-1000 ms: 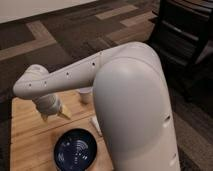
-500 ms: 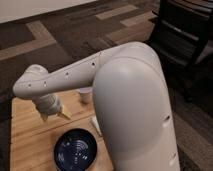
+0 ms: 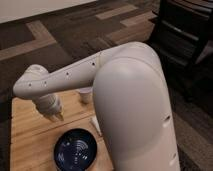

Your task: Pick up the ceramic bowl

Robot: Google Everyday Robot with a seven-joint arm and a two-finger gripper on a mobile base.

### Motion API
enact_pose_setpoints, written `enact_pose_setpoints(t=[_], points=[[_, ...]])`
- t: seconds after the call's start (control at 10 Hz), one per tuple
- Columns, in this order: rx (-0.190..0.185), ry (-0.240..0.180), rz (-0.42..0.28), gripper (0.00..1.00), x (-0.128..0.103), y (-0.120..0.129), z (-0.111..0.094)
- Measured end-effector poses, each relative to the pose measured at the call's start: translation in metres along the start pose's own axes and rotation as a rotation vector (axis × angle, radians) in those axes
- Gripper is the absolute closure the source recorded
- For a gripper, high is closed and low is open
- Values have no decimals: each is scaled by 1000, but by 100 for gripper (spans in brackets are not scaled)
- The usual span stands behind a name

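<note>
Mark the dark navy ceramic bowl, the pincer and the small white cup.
dark navy ceramic bowl (image 3: 75, 150): camera view, swirled inside centre.
pincer (image 3: 58, 117): camera view, its tips, up-left of bowl.
small white cup (image 3: 86, 96): camera view, side wall.

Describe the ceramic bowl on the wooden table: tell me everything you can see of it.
The ceramic bowl is round, wide and shallow, glossy dark navy blue, with thin white rings swirling inside. It looks whole and holds nothing. It sits upright, mouth up, on the wooden table toward the camera-side edge, beside the robot's big white arm. The gripper, shut, hangs above the table behind the bowl and does not touch it.
</note>
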Motion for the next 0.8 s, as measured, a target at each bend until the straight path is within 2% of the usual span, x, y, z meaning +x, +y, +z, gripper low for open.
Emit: enact_pose_setpoints(t=[0.1, 0.3, 0.5, 0.6, 0.7, 0.8], points=[[0, 0, 0, 87, 0, 0, 0], [0, 0, 0, 64, 0, 0, 0], [0, 0, 0, 38, 0, 0, 0], [0, 0, 0, 29, 0, 0, 0], [0, 0, 0, 20, 0, 0, 0], [0, 0, 0, 20, 0, 0, 0]])
